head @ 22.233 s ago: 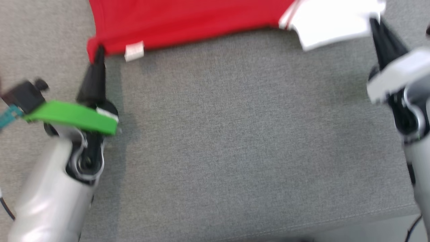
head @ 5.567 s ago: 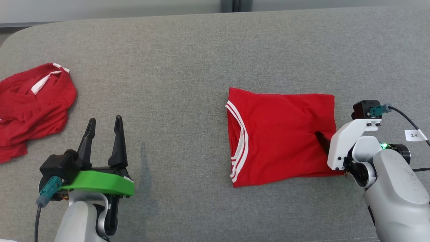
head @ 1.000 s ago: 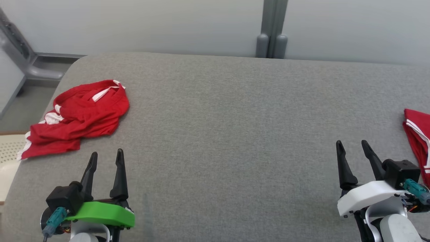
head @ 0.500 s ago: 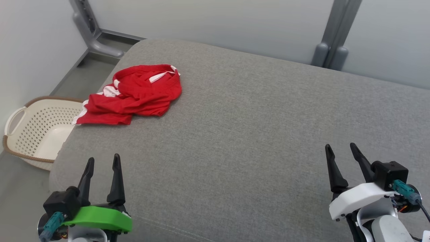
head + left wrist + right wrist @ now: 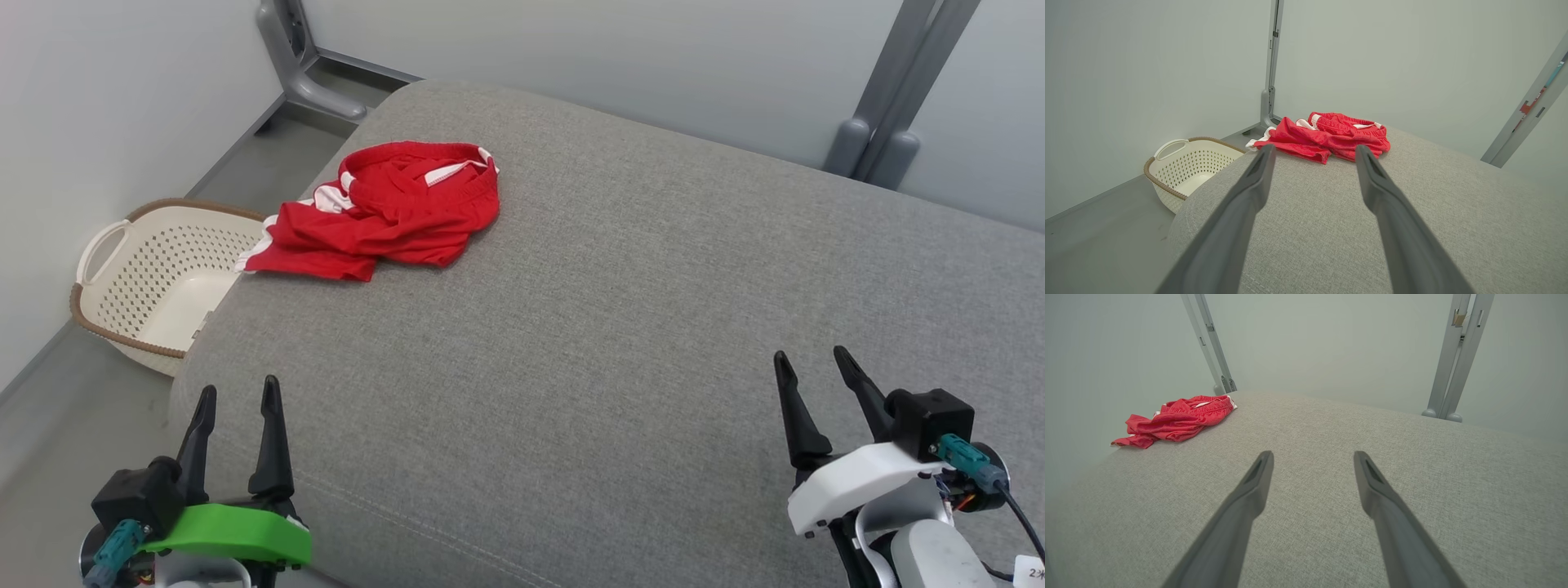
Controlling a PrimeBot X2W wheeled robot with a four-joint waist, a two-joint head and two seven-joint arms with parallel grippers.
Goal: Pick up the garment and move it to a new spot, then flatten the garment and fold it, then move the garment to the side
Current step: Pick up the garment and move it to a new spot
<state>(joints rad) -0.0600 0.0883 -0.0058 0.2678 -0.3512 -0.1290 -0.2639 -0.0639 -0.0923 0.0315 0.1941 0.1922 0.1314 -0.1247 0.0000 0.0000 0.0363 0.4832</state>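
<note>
Crumpled red garment [image 5: 392, 208] sits bunched at approx 11 o'clock on the grey cushion [image 5: 612, 327], right by the far-left corner, w/ one white-trimmed end lying at the cushion's edge above the cream basket [image 5: 151, 273] on the floor. L gripper [image 5: 238, 385] hovers at 7 o'clock over the near edge, fingers parted a moderate gap, nothing btwn them. R gripper [image 5: 810, 354] is at 4 o'clock, same moderate gap, also empty. Both are well apart from the cloth. From the L wrist cam the garment [image 5: 1327, 136] is dead ahead at 12 o'clock past the fingertips; from the R wrist cam it's off at 10 o'clock [image 5: 1175, 418]. So the step looks like the reach for the pick-up, barely begun. My take: L arm has the straighter line, so lead w/ that. Come down onto a raised ridge, e.g. the gathered band on top, and pinch a firm fold, not a loose flap. Lift straight up before moving across, else the end at the edge may slide off toward the basket. Aim for the bare middle of the cushion, where there's room to spread it.
</note>
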